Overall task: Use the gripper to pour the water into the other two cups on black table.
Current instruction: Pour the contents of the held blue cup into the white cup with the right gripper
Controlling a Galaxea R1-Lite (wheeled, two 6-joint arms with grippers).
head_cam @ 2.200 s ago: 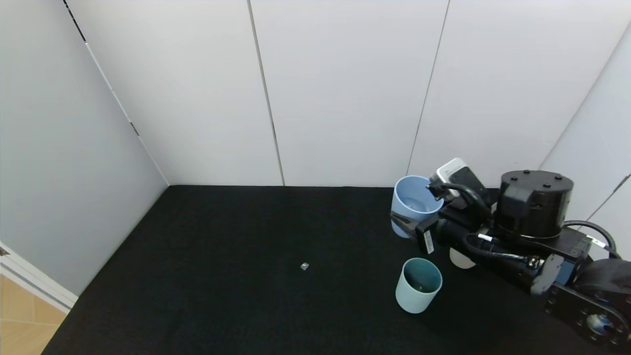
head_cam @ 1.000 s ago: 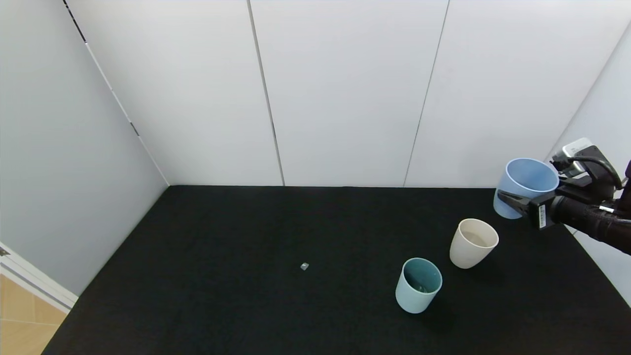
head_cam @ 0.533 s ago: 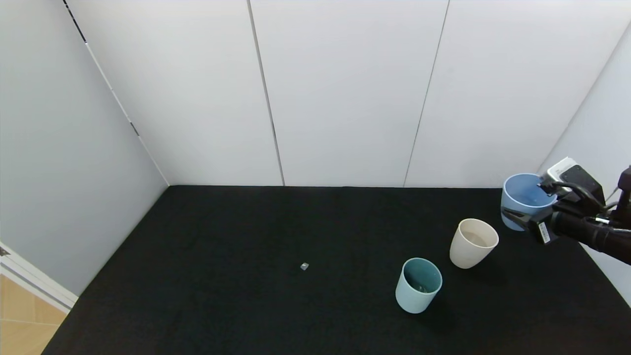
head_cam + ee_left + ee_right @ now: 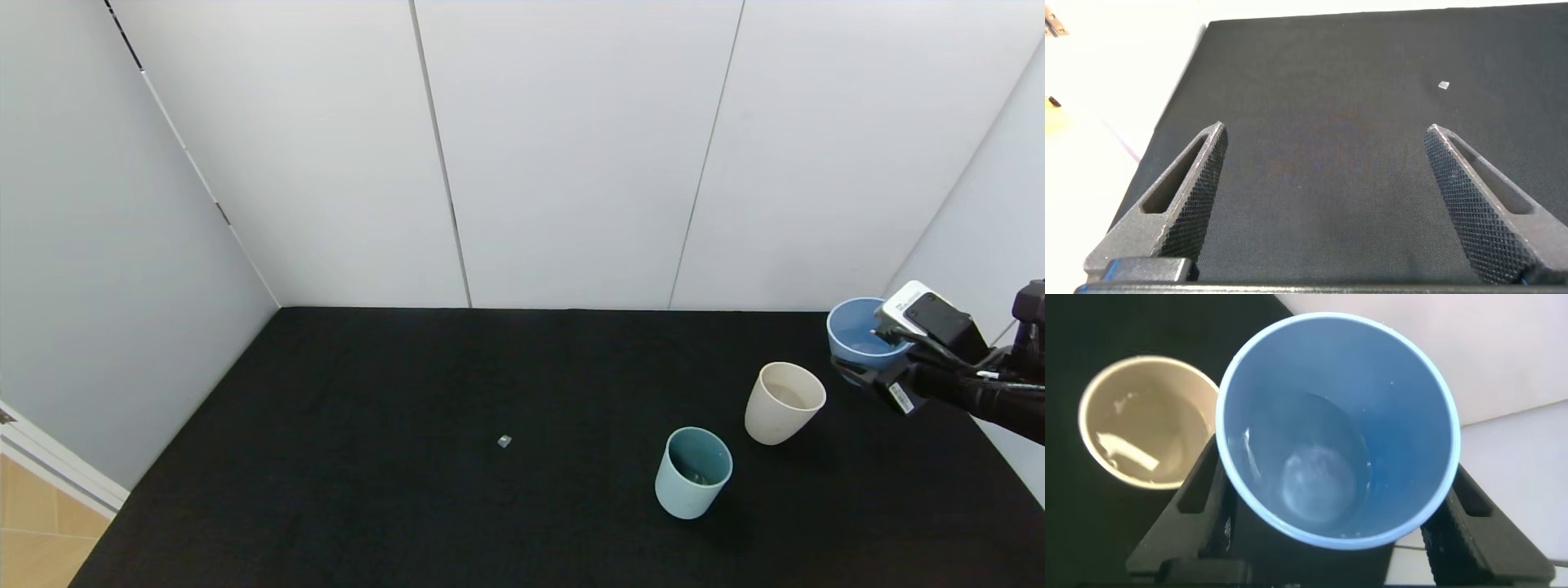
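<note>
My right gripper [image 4: 859, 366] is shut on the light periwinkle-blue cup [image 4: 864, 336] and holds it upright, well above the far right of the black table [image 4: 408, 457], close to the wall. A little clear water [image 4: 1315, 486] lies in the cup's bottom [image 4: 1339, 433]. The cream cup [image 4: 784, 403] stands just left of it and shows wet glints inside in the right wrist view [image 4: 1139, 420]. The mint-teal cup [image 4: 692, 472] stands nearer, to the left. My left gripper [image 4: 1324, 188] is open and empty over bare cloth, out of the head view.
A small grey bit [image 4: 504, 441] lies mid-table and also shows in the left wrist view [image 4: 1443, 85]. White wall panels [image 4: 571, 163] border the table at the back and both sides. The right wall [image 4: 996, 212] is close behind the blue cup.
My right gripper has carried the blue cup from beside the two cups out to the far right, then lowered it toward the table. The cream and mint-teal cups have not moved.
</note>
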